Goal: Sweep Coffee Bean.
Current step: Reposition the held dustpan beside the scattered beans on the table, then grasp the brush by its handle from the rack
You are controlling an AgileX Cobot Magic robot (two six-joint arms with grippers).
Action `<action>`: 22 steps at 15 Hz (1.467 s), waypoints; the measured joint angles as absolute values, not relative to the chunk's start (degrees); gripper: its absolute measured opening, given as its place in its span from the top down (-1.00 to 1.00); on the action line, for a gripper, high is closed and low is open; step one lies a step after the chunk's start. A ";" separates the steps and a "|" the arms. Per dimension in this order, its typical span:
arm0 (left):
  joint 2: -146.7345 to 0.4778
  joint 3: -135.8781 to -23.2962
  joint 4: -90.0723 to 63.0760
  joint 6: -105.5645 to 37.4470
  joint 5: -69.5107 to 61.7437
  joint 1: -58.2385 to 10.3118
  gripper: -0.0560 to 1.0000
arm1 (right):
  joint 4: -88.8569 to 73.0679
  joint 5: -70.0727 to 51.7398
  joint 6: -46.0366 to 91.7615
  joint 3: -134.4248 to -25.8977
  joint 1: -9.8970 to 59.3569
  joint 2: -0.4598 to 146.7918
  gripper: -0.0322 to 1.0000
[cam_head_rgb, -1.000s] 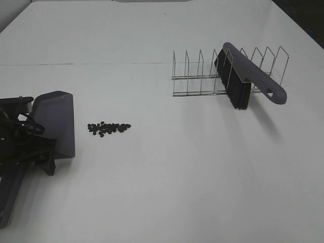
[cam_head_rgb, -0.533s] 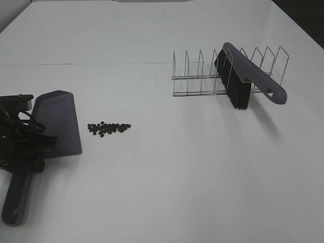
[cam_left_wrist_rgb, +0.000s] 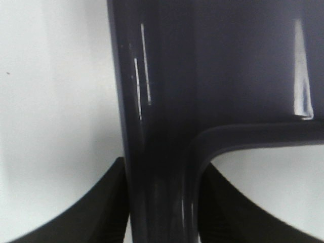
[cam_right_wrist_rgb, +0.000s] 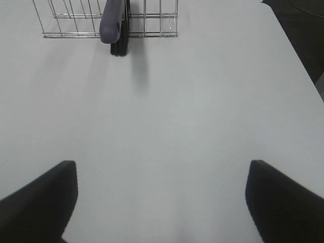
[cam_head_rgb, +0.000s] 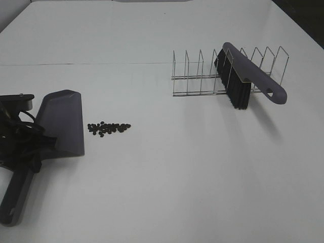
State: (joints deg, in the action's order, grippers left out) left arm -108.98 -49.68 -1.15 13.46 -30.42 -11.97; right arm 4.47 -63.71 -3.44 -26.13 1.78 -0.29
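Coffee bean (cam_head_rgb: 108, 128): a few dozen tiny dark brown-black ovals in one loose cluster, elongated sideways, single layer, left of frame centre, mid-height.

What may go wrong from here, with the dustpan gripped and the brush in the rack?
1. The left gripper is shut on the handle of the dustpan alone; the pan may tilt, so the coffee beans slip under its lip.
2. The brush sits between the wires of the rack; the open right gripper may drag the rack when lifting it.
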 joint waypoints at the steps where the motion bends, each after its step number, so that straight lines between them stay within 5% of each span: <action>1: -107.26 -48.87 4.13 14.73 -33.12 -11.97 0.24 | 4.47 -63.71 -3.44 -26.30 1.78 -0.23 -0.55; 22: -90.64 -48.24 9.85 14.67 -36.33 -11.97 0.24 | -6.13 -63.43 6.88 -78.04 1.78 73.45 -0.55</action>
State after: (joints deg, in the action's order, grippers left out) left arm -90.64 -48.24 9.85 14.67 -36.33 -11.97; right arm -6.13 -63.43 6.88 -78.04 1.78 73.45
